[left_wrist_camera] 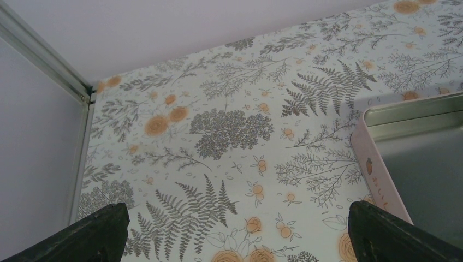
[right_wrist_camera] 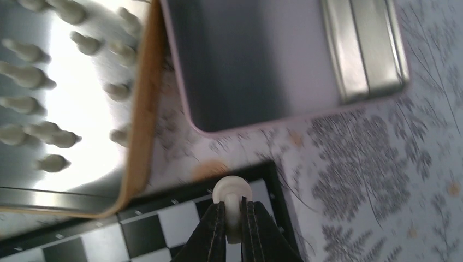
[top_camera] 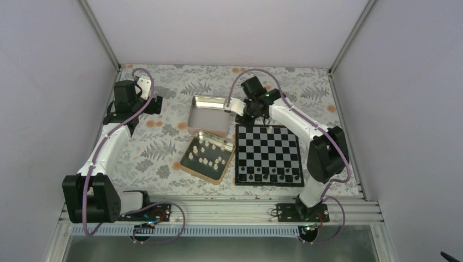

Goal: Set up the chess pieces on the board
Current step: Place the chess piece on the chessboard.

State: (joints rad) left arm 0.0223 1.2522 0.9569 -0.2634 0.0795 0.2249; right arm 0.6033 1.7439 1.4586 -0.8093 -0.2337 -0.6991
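1. Progress is looking early, by my judgement. Dark pieces [top_camera: 270,177] are lining the near edge of the board [top_camera: 268,155], while its far rows are showing almost nothing cream.
2. Your right gripper [right_wrist_camera: 233,215] is pinching one cream piece [right_wrist_camera: 232,189] between nearly closed fingers. It is hanging over the board's corner beside the empty tin [right_wrist_camera: 245,60].
3. Most of the chess pieces [top_camera: 207,160] are lying in the gold-rimmed tin [top_camera: 200,176] just left of the board, so nearly all the placing is waiting for you.
4. Your left gripper [left_wrist_camera: 236,210] is standing wide open with nothing in it, over the patterned cloth [left_wrist_camera: 218,131] and well apart from the board.
5. You are not getting a clear look at everything:
   - The held piece is blurring too much to name.
   - Its base is not touching a square.
   - From above, the right arm [top_camera: 306,123] is close to that corner.
   - A pale speck [top_camera: 270,129] on the far row is a placed piece.
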